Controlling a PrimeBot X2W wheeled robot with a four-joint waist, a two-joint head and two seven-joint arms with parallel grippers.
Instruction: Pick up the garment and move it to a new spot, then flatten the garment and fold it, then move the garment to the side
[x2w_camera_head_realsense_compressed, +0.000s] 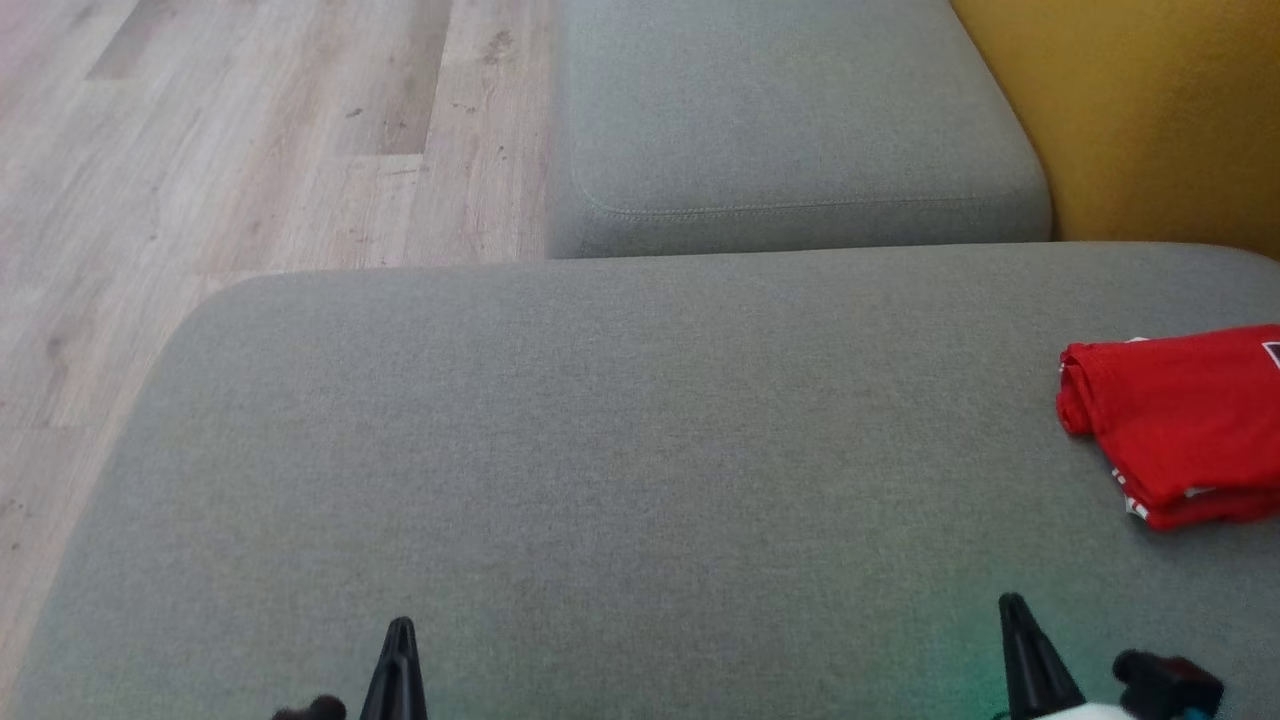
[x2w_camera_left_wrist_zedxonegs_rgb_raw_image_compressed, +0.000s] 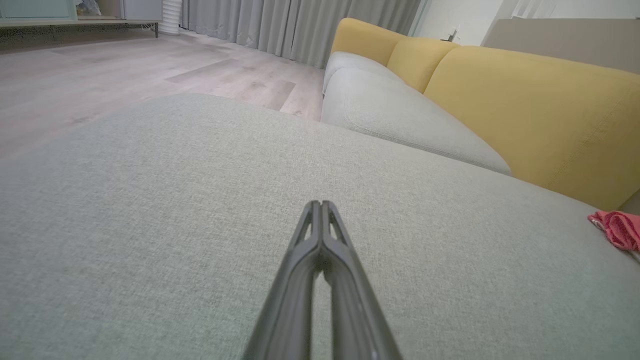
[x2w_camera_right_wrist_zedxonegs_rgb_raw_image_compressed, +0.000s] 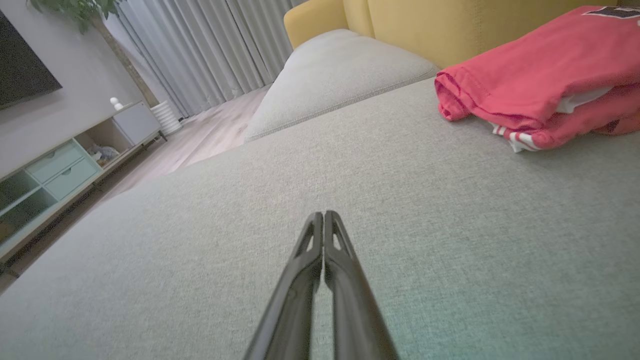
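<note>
Garment (x2w_camera_head_realsense_compressed: 1180, 420), red and folded, lies at the right edge of the grey seat cushion (x2w_camera_head_realsense_compressed: 600, 450); both grippers are closed and empty.
Head view: the garment sits at the middle right of the frame, cut off by the frame's edge. The left gripper (x2w_camera_head_realsense_compressed: 400, 645) pokes up at the bottom left and the right gripper (x2w_camera_head_realsense_compressed: 1015, 615) at the lower right, apart from the cloth. Left wrist view: the fingers are pressed together over the cushion, with a scrap of red cloth at the far right edge below the yellow backrest (x2w_camera_left_wrist_zedxonegs_rgb_raw_image_compressed: 525, 110). Right wrist view: the fingers meet at the tips, holding nothing, and the garment lies in the upper right with white-striped trim underneath.
</note>
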